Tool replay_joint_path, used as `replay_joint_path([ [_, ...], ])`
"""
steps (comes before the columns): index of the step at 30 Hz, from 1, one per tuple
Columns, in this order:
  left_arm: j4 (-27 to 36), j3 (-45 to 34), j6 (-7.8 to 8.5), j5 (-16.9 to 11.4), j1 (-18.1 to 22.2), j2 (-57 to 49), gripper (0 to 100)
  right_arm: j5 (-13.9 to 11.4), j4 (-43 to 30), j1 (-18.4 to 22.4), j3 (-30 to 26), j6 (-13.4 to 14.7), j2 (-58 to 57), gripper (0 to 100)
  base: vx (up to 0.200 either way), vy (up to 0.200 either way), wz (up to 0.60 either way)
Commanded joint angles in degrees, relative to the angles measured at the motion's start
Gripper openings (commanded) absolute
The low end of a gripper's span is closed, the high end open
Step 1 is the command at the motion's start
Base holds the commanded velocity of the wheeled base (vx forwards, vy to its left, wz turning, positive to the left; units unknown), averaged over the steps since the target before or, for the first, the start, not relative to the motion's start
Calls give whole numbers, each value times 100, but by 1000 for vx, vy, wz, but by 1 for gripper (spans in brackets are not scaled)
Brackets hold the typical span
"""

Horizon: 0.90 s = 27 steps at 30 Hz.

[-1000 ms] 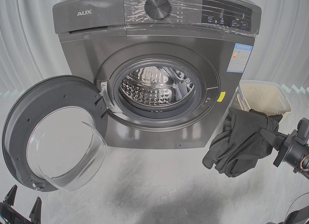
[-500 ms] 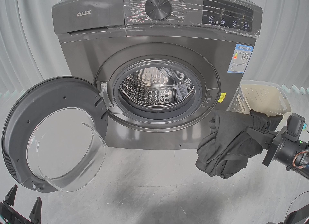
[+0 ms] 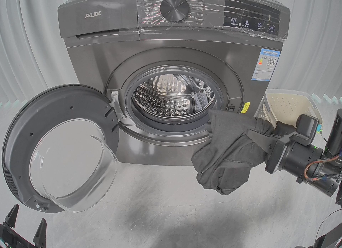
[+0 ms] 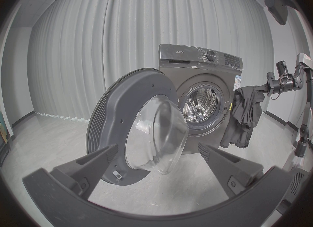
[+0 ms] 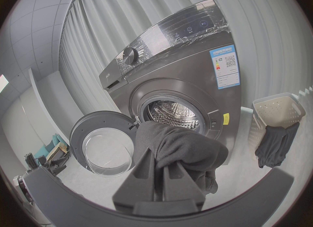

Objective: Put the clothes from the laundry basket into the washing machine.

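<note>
Mid-transfer here — the right gripper (image 3: pixel 262 136) is pinching tight on a bunched dark garment (image 3: pixel 228 152) that's dangling just in front of the washing machine (image 3: pixel 107 56), low and right of its open drum (image 3: pixel 167 95), so I'm guessing it's needing a lift up and in next.

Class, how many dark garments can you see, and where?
2. One garment hangs from the right gripper before the washer's opening; a second garment drapes over the laundry basket. More may hide inside.
</note>
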State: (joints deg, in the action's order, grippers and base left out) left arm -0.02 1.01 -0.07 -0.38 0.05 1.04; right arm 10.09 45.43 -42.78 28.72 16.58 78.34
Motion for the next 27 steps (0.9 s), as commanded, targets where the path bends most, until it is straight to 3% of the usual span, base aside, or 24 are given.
replay_joint_path([
  [1, -6, -101, 16, -15, 4, -104, 100, 28, 247, -90, 195, 56, 569, 0, 0, 0, 0],
  [18, -103, -101, 16, -129, 4, -104, 100, 45, 800, -319, 529, 258, 1210, 0, 0, 0, 0],
  [19, -288, 22, -81, -156, 13, -104, 100, 45, 800, -319, 547, 258, 1263, 0, 0, 0, 0],
  [21, -516, 453, -81, -287, 39, -7, 100, 54, 809, -319, 573, 267, 1333, 0, 0, 0, 0],
  [24, -507, 663, 166, -1078, 268, 406, 100, 230, 950, -328, 670, 249, 1518, 0, 0, 0, 0],
  [25, -507, 655, 218, -1439, 408, 538, 100, 318, 1064, -337, 714, 249, 1615, 0, 0, 0, 0],
  [26, -499, 655, 236, -1606, 470, 617, 100, 344, 1108, -345, 731, 241, 1667, 0, 0, 0, 0],
  [27, -507, 672, 227, -2089, 646, 898, 100, 406, 1301, -354, 802, 241, 1799, 0, 0, 0, 0],
])
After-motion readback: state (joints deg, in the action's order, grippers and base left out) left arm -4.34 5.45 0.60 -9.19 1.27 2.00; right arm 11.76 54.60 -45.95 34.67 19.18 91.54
